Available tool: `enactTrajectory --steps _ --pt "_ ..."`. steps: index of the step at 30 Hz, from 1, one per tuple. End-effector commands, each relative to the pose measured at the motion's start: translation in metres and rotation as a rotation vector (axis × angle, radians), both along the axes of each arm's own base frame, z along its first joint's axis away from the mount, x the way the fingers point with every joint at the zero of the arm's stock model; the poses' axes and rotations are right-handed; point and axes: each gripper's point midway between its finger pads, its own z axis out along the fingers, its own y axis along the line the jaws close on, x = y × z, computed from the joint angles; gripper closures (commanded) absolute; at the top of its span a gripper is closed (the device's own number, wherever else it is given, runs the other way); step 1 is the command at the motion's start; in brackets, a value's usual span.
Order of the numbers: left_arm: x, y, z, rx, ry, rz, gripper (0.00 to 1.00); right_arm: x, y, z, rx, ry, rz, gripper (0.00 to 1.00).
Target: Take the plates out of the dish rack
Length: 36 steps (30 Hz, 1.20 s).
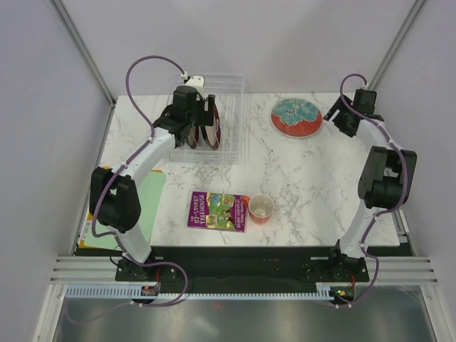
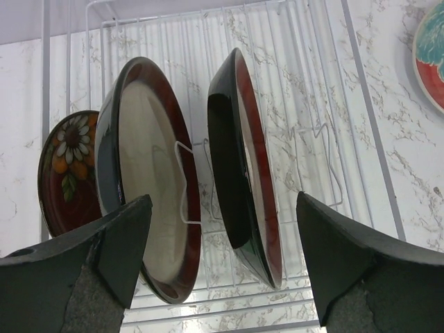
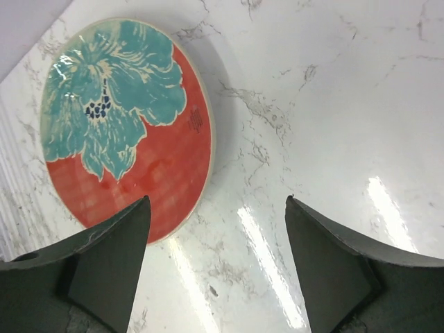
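My left pincer (image 2: 222, 232) stands open, lined up on three plates (image 2: 149, 201) that the rack (image 2: 312, 83) holds on edge just ahead, rims offered for gripping. My right pincer (image 3: 216, 208) is open too, with the teal plate (image 3: 125, 118) flat on the worktop (image 3: 333, 104) ahead-left.

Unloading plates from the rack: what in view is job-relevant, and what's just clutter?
Job: dish rack; flower plate, cream-centred plate and dark red plate standing in it; teal-flower plate flat on the table.
Clutter: orange cup, purple book, green sheet.
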Motion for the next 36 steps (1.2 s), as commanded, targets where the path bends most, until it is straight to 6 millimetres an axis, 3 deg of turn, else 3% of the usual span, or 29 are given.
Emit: enactTrajectory --steps 1,8,15,19,22,25,26,28,29,34,36 --pt "0.015 -0.008 0.038 0.023 -0.107 0.019 0.09 -0.015 -0.005 0.028 -0.064 -0.038 0.004 0.15" --pt "0.028 -0.019 0.022 0.151 -0.084 0.091 0.15 -0.029 0.003 0.037 -0.042 -0.051 0.02 0.15" --pt "0.035 -0.007 0.001 0.23 -0.055 0.227 0.15 -0.054 0.009 0.077 -0.053 -0.128 0.021 0.15" --pt "0.036 -0.005 -0.005 0.228 -0.047 0.252 0.16 -0.067 0.01 0.09 -0.064 -0.154 0.025 0.15" --pt "0.035 -0.003 -0.007 0.229 -0.041 0.27 0.24 -0.072 0.012 0.094 -0.064 -0.163 0.032 0.15" --pt "0.035 -0.003 -0.01 0.228 -0.031 0.273 0.49 -0.076 0.014 0.09 -0.061 -0.156 0.036 0.15" --pt "0.034 -0.003 -0.012 0.229 -0.027 0.272 0.65 -0.077 0.014 0.089 -0.06 -0.154 0.038 0.15" --pt "0.034 -0.003 -0.014 0.232 -0.021 0.27 0.78 -0.079 0.016 0.085 -0.054 -0.144 0.043 0.15" --pt "0.033 -0.002 -0.014 0.234 -0.02 0.273 0.95 -0.08 0.017 0.084 -0.051 -0.143 0.044 0.15" --pt "0.034 0.001 -0.013 0.251 -0.025 0.297 0.98 -0.085 0.017 0.075 -0.047 -0.126 0.042 0.15" --pt "0.035 0.004 -0.004 0.273 -0.05 0.336 0.98 -0.086 0.018 0.074 -0.045 -0.122 0.046 0.16"
